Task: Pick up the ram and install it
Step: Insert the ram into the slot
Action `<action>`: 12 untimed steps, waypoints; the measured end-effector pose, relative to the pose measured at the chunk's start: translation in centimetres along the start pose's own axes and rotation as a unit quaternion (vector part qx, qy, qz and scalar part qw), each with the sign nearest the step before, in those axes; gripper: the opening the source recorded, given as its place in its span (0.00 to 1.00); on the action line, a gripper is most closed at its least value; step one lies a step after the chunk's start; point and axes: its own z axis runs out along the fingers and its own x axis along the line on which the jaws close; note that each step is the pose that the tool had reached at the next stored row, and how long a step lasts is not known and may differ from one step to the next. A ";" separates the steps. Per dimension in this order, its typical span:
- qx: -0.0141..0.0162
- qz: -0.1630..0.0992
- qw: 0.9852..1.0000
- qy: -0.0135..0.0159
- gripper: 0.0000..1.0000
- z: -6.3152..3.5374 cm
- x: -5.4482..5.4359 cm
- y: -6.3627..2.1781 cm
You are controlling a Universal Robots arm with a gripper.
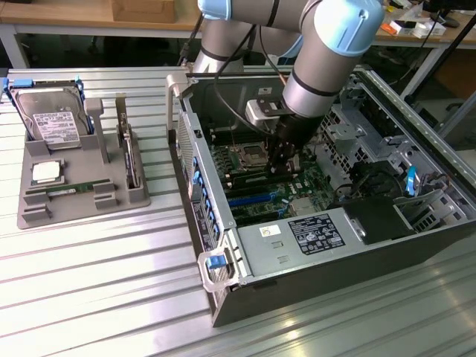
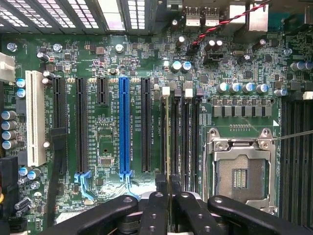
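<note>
ram (image 2: 167, 142) edge-on, long axis along memory slots (image 2: 188, 132)

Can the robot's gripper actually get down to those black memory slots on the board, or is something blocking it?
Probably yes. The gripper is inside the open case, shut on the ram held edge-on right over the memory slots beside the CPU socket. Nothing visible lies between.

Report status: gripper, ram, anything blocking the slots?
Gripper shut on the ram, held edge-on. Ram low over the memory slots, beside the empty CPU socket. Nothing seen blocking the slots.
</note>
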 end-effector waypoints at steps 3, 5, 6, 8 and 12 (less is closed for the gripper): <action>0.000 0.000 1.000 -0.001 0.12 -0.10 0.0 0.01; 0.000 0.004 1.000 -0.001 0.12 -0.12 0.1 0.01; 0.001 0.010 1.000 -0.002 0.12 -0.11 0.1 0.01; 0.001 0.011 1.000 -0.002 0.12 -0.09 0.1 0.00; 0.000 0.004 1.000 -0.001 0.12 -0.01 0.0 0.00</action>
